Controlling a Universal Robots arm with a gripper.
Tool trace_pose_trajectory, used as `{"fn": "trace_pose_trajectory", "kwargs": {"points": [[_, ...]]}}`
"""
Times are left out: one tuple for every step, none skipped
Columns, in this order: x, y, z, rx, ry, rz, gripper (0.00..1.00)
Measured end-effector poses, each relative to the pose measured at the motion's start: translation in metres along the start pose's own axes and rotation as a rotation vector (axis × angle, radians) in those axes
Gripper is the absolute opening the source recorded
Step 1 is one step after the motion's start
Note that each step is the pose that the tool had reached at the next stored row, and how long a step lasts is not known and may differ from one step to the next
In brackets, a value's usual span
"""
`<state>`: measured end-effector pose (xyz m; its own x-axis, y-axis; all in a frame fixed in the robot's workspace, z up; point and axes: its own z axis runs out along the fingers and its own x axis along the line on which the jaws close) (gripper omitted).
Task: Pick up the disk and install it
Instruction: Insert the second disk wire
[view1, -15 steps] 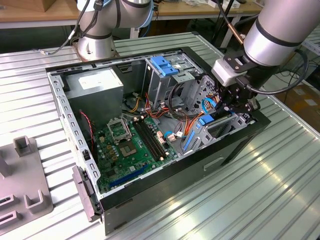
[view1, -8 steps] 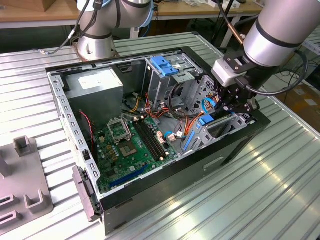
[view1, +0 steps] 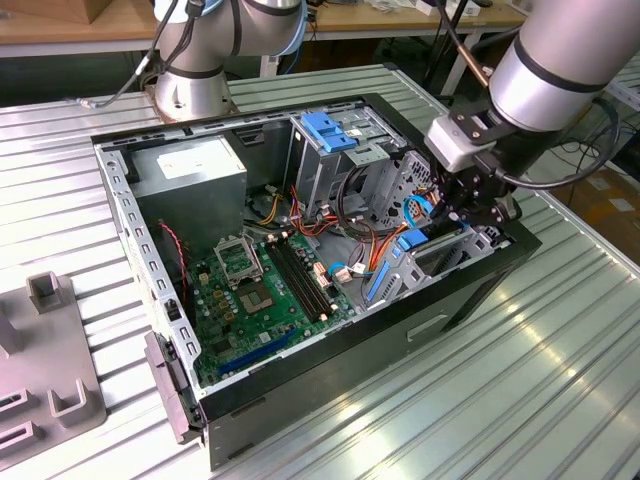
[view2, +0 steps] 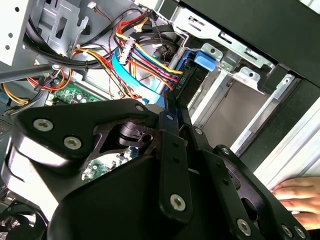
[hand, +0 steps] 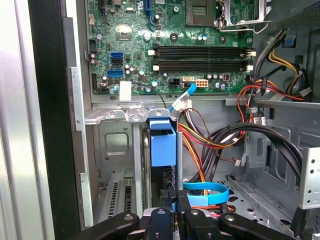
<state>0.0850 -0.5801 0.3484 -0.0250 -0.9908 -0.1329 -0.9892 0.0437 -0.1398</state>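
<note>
Seen in the exterior view: open black computer case (view1: 330, 372) on ribbed metal table (view1: 560, 380), with gripper (view1: 475, 215) at the case's three o'clock. Clenched on the disk (hand: 162, 144), blue-railed, edge-up in a steel bay beside green motherboard (hand: 170, 45). Caught in the second wrist view: a person's hand (view2: 295, 192) and bundled coloured cables (view2: 140, 55).

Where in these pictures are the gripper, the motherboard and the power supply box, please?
gripper (view1: 478, 208): exterior view, between its fingertips.
motherboard (hand: 170, 30): first wrist view, green board surface.
power supply box (view1: 190, 165): exterior view, its white label.
</note>
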Motion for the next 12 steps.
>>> {"fn": "trace_pose_trajectory", "kwargs": {"points": [[0.0007, -0.0001, -0.0001, -0.0002, -0.0051, 0.001, 0.16], [0.0018, -0.0001, -0.0002, -0.0005, -0.0151, 0.002, 0.16], [0.0035, -0.0002, -0.0003, -0.0008, -0.0281, 0.004, 0.16], [0.0056, -0.0003, -0.0005, -0.0009, -0.0342, 0.005, 0.16], [0.0072, -0.0003, -0.0006, -0.0009, -0.0358, 0.005, 0.16], [0.0085, -0.0003, -0.0007, -0.001, -0.0359, 0.005, 0.16], [0.0089, -0.0003, -0.0005, -0.001, -0.036, 0.005, 0.16], [0.0089, -0.0003, -0.0004, -0.001, -0.036, 0.005, 0.16], [0.0089, -0.0003, -0.0004, -0.001, -0.036, 0.005, 0.16], [0.0089, -0.0003, -0.0003, -0.001, -0.0362, 0.005, 0.16], [0.009, -0.0003, 0.0001, -0.001, -0.0365, 0.005, 0.16], [0.009, -0.0002, 0.0003, -0.001, -0.0366, 0.005, 0.16]]}}
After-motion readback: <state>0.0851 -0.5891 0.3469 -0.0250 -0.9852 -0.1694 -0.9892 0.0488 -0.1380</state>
